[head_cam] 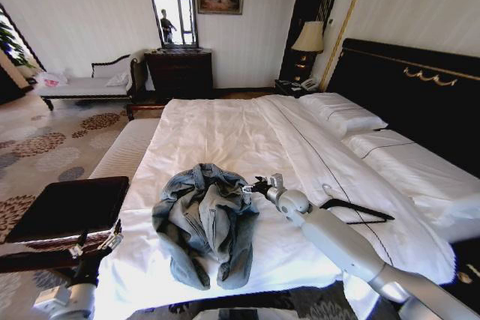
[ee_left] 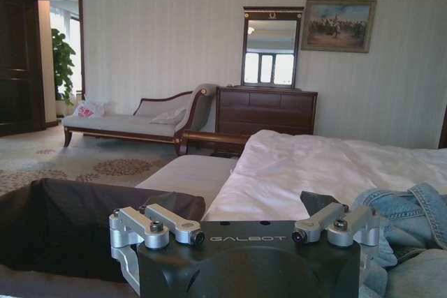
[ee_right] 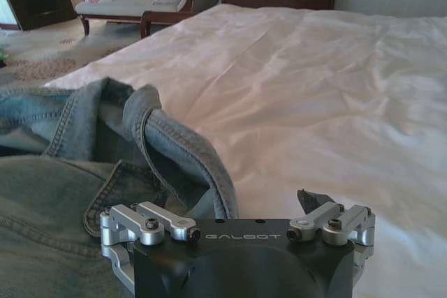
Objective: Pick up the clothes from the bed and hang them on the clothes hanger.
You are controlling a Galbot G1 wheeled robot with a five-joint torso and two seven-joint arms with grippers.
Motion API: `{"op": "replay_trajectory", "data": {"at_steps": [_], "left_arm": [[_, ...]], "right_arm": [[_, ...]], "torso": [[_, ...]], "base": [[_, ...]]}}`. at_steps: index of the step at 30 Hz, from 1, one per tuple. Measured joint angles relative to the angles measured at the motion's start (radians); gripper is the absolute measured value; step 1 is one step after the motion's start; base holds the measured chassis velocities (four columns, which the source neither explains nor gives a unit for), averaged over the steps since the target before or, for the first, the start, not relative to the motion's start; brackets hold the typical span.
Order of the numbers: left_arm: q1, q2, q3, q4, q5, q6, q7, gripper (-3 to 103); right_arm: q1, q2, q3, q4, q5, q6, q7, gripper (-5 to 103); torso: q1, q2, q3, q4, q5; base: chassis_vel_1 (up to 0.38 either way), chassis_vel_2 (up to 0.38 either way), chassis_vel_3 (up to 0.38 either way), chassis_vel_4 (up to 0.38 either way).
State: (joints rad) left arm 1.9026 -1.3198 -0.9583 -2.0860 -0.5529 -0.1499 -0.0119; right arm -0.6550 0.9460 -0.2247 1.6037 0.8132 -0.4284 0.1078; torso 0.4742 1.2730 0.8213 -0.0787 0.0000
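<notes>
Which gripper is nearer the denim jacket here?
Right. The right gripper sits at the denim jacket's edge on the bed. The left gripper hangs off the bed's corner, beside the jacket but apart.

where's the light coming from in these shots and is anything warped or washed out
Head view: wide-angle bend at the edges, lamp unlit beside the headboard, white bed bright, jacket clear beside the right gripper. Left wrist view: daylight glows in the mirror. Right wrist view: sheet slightly washed out.
</notes>
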Motion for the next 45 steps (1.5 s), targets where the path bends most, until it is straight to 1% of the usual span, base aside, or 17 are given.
{"op": "replay_trajectory", "data": {"at_steps": [8,12,15,17,21,24,26,28,29,32,33,35,37,38,42,44,45], "left_arm": [[-0.072,0.07,0.009,0.043,-0.056,0.059,-0.02,100],[-0.122,0.092,0.023,0.062,-0.08,0.094,-0.032,100],[-0.167,0.115,0.037,0.078,-0.114,0.132,-0.042,100],[-0.179,0.125,0.041,0.085,-0.123,0.142,-0.044,100],[-0.212,0.168,0.055,0.115,-0.151,0.186,-0.056,100],[-0.256,0.226,0.075,0.155,-0.18,0.229,-0.062,100],[-0.262,0.234,0.078,0.159,-0.185,0.232,-0.062,100],[-0.298,0.311,0.1,0.186,-0.253,0.255,-0.035,100],[-0.298,0.311,0.1,0.186,-0.253,0.255,-0.035,100],[-0.301,0.45,0.11,0.22,-0.335,0.266,0.07,100],[-0.301,0.45,0.11,0.22,-0.335,0.266,0.07,100],[-0.299,0.554,0.115,0.254,-0.376,0.271,0.137,100],[-0.301,0.62,0.119,0.293,-0.391,0.27,0.191,100],[-0.301,0.62,0.119,0.293,-0.391,0.27,0.191,100],[-0.297,0.713,0.121,0.332,-0.454,0.276,0.327,100],[-0.302,0.723,0.127,0.337,-0.473,0.281,0.35,100],[-0.331,0.742,0.151,0.348,-0.515,0.293,0.373,100]], "right_arm": [[0.052,0.042,-0.045,-0.109,-0.054,0.026,-0.004,103],[0.071,0.058,-0.058,-0.139,-0.049,0.026,-0.001,97],[0.072,0.055,-0.057,-0.135,-0.041,0.025,0.0,83],[0.07,0.054,-0.054,-0.13,-0.039,0.025,0.0,83],[0.06,0.051,-0.042,-0.118,-0.034,0.025,0.0,67],[0.053,0.051,-0.032,-0.114,-0.038,0.026,0.0,50],[0.052,0.052,-0.031,-0.113,-0.039,0.026,0.0,50],[0.042,0.059,-0.019,-0.1,-0.044,0.028,0.002,38],[0.042,0.059,-0.019,-0.1,-0.044,0.028,0.002,38],[0.041,0.07,-0.017,-0.095,-0.046,0.029,0.004,22],[0.041,0.07,-0.017,-0.095,-0.046,0.029,0.004,22],[0.047,0.074,-0.021,-0.096,-0.046,0.032,0.004,17],[0.057,0.081,-0.033,-0.103,-0.047,0.035,0.001,5],[0.057,0.081,-0.033,-0.103,-0.047,0.035,0.001,5],[0.099,0.12,-0.096,-0.131,-0.048,0.047,-0.006,2],[0.105,0.126,-0.104,-0.133,-0.047,0.047,-0.007,2],[0.112,0.134,-0.113,-0.134,-0.044,0.048,-0.006,2]], "torso": [[0.0,0.0,0.0,0.0,-0.0002],[0.0,0.0,0.0,0.0001,-0.0001],[0.0,0.0,0.0,-0.0001,-0.0001],[0.0,0.0,0.0,-0.0001,-0.0001],[0.0,0.0,0.0,0.0,-0.0001],[0.0,0.0,0.0,0.0002,-0.0003],[0.0,0.0,0.0,0.0001,-0.0003],[0.0,0.0,0.0,-0.0002,-0.0003],[0.0,0.0,0.0,-0.0002,-0.0003],[0.0,0.0,0.0,0.0,0.0001],[0.0,0.0,0.0,0.0,0.0001],[0.0,0.0,0.0,-0.0001,0.0],[0.0,0.0,0.0,-0.0003,-0.0002],[0.0,0.0,0.0,-0.0003,-0.0002],[0.0,0.0,0.0,0.0001,-0.0003],[0.0,0.0,0.0,0.0007,0.0],[0.0,0.0,0.0,0.001,-0.0001]], "base": [[0.0,0.0,0.0,0.0],[0.0,0.0,0.0,0.0],[0.0,0.0,0.0,0.0],[0.0,0.0,0.0,0.0],[0.0,0.0,0.0,0.0],[0.0,0.0,0.0,0.0],[0.0,0.0,0.0,0.0],[0.0,0.0,0.0,0.0],[0.0,0.0,0.0,0.0],[0.0,0.0,0.0,0.0],[0.0,0.0,0.0,0.0],[0.0,0.0,0.0,0.0],[0.0,0.0,0.0,0.0],[0.0,0.0,0.0,0.0],[0.0,0.0,0.0,0.0],[0.0,0.0,0.0,0.0],[0.0,0.0,0.0,0.0]]}}
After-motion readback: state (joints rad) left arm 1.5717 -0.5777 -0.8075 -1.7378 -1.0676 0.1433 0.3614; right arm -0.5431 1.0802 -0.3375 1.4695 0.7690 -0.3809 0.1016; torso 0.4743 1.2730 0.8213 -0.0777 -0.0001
